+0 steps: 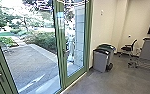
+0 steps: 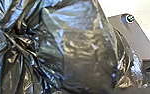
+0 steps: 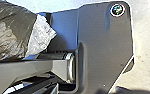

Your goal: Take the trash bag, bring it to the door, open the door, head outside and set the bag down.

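Trash bag (image 2: pixel 86 55) bulks close by the left wrist, seemingly the nearer one, on the room side of the green-framed door (image 1: pixel 59 50); how either gripper's jaws stand, I cannot tell.

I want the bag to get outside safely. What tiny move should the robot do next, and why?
I think it could roll slowly a little closer to the green door. The door is in front of it, the paved yard shows beyond, and the bag is close to the left wrist camera.
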